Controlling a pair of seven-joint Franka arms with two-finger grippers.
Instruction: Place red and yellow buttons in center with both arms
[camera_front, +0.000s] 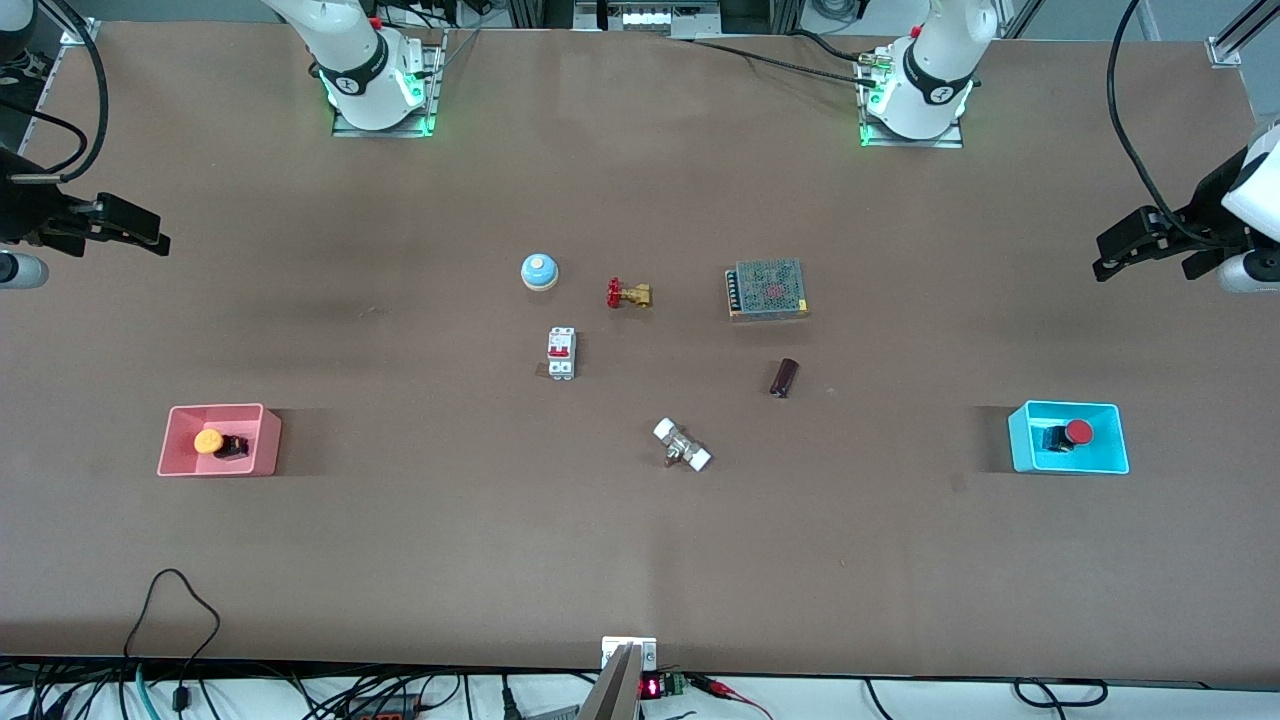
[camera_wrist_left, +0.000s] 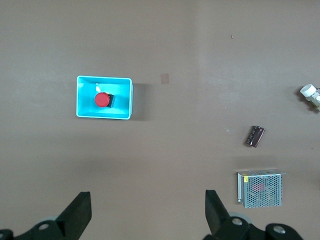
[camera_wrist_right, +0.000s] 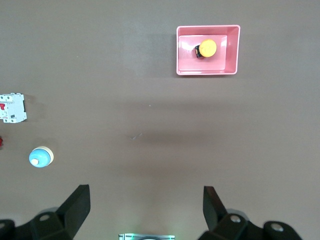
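The yellow button (camera_front: 209, 441) lies in the pink bin (camera_front: 262, 438) at the right arm's end of the table; it also shows in the right wrist view (camera_wrist_right: 208, 48). The red button (camera_front: 1077, 432) lies in the cyan bin (camera_front: 1021, 440) at the left arm's end; it also shows in the left wrist view (camera_wrist_left: 102, 100). My right gripper (camera_front: 125, 235) is open and empty, high over bare table at its end. My left gripper (camera_front: 1130, 245) is open and empty, high over its end. In the wrist views the left gripper (camera_wrist_left: 148, 212) and right gripper (camera_wrist_right: 146, 207) hold nothing.
In the middle stand a blue dome bell (camera_front: 539, 271), a red-handled brass valve (camera_front: 628, 294), a white breaker (camera_front: 561, 353), a mesh-covered power supply (camera_front: 767, 289), a dark cylinder (camera_front: 784, 377) and a white-capped fitting (camera_front: 682, 445).
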